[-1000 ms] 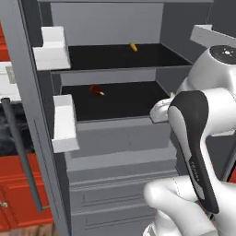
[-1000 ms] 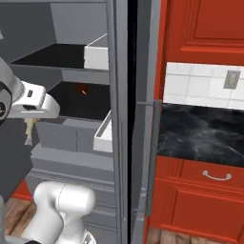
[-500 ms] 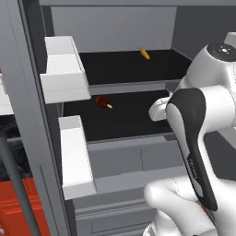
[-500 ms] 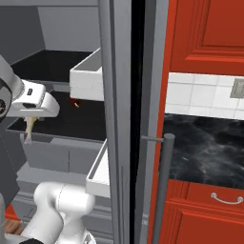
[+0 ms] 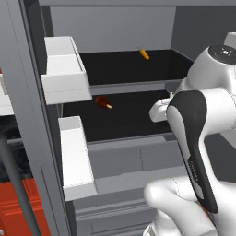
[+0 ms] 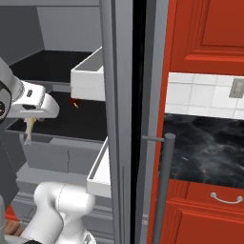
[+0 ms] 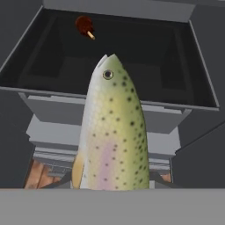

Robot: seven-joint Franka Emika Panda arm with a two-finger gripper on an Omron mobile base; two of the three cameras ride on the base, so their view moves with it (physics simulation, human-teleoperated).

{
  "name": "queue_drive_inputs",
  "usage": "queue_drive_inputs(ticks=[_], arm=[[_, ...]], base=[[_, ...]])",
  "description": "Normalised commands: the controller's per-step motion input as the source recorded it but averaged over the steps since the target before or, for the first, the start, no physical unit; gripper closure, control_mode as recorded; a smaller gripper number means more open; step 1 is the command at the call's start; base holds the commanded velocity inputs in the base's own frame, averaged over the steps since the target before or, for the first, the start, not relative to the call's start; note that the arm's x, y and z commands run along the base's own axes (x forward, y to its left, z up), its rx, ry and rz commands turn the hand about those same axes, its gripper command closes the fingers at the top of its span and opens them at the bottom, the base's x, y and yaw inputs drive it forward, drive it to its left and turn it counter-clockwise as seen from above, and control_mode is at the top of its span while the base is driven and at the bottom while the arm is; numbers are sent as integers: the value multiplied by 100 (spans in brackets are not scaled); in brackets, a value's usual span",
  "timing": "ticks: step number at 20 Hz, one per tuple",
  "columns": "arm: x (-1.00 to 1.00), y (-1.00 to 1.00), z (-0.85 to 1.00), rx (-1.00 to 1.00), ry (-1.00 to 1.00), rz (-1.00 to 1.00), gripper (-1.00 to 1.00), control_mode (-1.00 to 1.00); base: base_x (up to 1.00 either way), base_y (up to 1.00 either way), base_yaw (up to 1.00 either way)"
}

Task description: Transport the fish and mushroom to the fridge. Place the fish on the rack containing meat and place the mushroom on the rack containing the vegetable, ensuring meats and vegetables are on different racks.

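A: Where is the fish [image 7: 112, 132]?

B: In the hand view it stands at the centre, head up, speckled green-yellow with a pinkish stripe, its tail going down to the bottom edge where the pincer pinches it. In the right base view it hangs as a small pale shape [image 6: 29, 131] at middle left, under the white hand.

A: And the fridge [image 5: 32, 92]?

B: Open. In the left base view the rack containing the vegetable [image 5: 120, 67] is the higher black shelf, with the orange carrot [image 5: 144, 54] near its back, upper centre of the frame. Below it lies the rack containing meat [image 5: 124, 115], with the dark red meat [image 5: 102, 102] towards its left side.

A: How does the fish sit against that lower rack?

B: In the hand view the fish's head reaches past the rack's front edge, and the meat [image 7: 84, 25] lies at the upper left, well apart from it. White door bins [image 5: 64, 69] stand on the left of the left base view.
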Motion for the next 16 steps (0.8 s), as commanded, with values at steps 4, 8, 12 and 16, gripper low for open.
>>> queue_drive_inputs(ticks=[4,8,12,16], arm=[[33,0,-28,0,-6,0,100,-100],[64,-3,-97,-1,-31,2,100,-100],[89,-3,-91,0,-34,0,100,-100],[99,-18,-51,3,-18,0,100,-100]], base=[[49,-3,0],[0,0,0],[0,0,0],[0,0,0]])
